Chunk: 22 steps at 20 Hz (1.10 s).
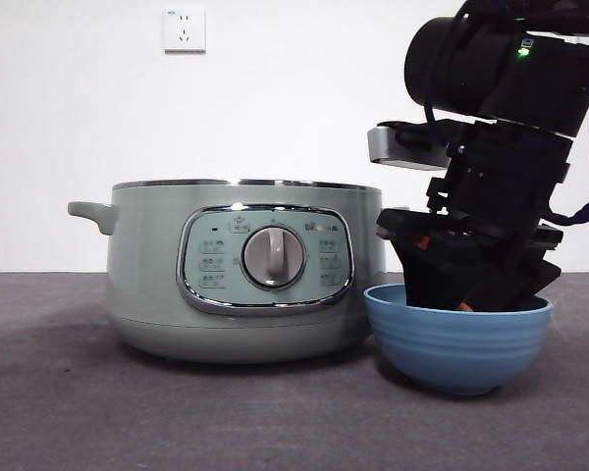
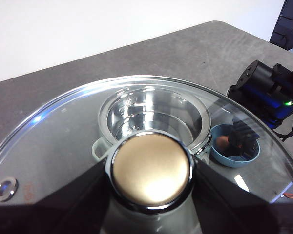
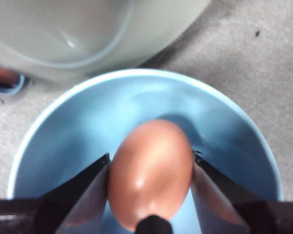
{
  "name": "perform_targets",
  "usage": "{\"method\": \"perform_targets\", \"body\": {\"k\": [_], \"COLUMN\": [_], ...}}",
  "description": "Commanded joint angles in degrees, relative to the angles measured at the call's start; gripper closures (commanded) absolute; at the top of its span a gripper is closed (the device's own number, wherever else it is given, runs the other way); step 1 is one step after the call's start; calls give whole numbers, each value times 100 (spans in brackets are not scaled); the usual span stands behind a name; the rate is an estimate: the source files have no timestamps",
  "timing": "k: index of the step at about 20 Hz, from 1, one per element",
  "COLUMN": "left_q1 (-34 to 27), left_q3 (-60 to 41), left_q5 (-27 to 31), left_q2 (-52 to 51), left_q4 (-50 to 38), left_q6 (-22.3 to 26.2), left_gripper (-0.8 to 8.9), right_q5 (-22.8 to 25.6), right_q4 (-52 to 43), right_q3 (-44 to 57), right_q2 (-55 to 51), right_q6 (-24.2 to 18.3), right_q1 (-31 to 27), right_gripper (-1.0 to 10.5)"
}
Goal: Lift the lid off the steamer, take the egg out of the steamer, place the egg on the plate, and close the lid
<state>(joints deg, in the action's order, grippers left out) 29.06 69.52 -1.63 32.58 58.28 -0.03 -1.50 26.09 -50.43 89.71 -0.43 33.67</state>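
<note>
**Brown egg lowered into blue bowl, lid held aloft**

Nearest the front camera: one small round blue ridged bowl (image 1: 457, 339), serving as the plate, touching or just beside the right flank of one large round pale sage-green electric steamer (image 1: 240, 280) on a grey table (image 1: 59, 412). Inside the bowl, one smooth brown egg (image 3: 150, 170), clamped on both flanks by the black jaws of the right gripper (image 3: 150, 178), parted only as wide as the egg; whether the egg touches the bowl's floor cannot be told. Seen from the front as a big dark arm reaching down past the bowl's rim.

Higher up, one round clear glass lid (image 2: 53, 146) with shiny metal rim, gripped at its round knob (image 2: 151, 169) by the left gripper (image 2: 151, 195), jaws clenched against both sides of the knob. Through the glass, well below: the open steamer with bright metal inner pot, and beside it the bowl with egg and right gripper.

On the steamer's chrome-framed panel, one central dial (image 1: 273, 257) ringed by small icons; writing too small to read. On the white wall behind, one socket (image 1: 184, 28).
</note>
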Motion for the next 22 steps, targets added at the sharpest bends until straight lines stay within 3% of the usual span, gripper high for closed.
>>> {"method": "perform_targets", "body": {"k": [1,10,12,17,19,22], "left_q1": [15,15,15,15,15,15], "left_q3": [31,31,31,31,31,31], "left_q5": [0,-11,-28,-31,-42,-184], "left_q2": [-57,-57,-57,83,282,715], "left_q4": [-289,-269,-297,-363,-442,-828], "left_q6": [15,-22,-22,-17,-13,9], "left_gripper": [822,822,822,822,822,822], "right_q5": [-4,-4,-4,0,4,-4], "right_q4": [-9,-11,-4,-55,-28,96], "right_q3": [46,46,46,44,44,44], "right_q2": [48,116,210,354,166,-280], "right_q6": [-11,0,2,83,83,94], "right_q1": [7,7,7,52,52,57], "right_gripper": [963,932,766,712,479,442]}}
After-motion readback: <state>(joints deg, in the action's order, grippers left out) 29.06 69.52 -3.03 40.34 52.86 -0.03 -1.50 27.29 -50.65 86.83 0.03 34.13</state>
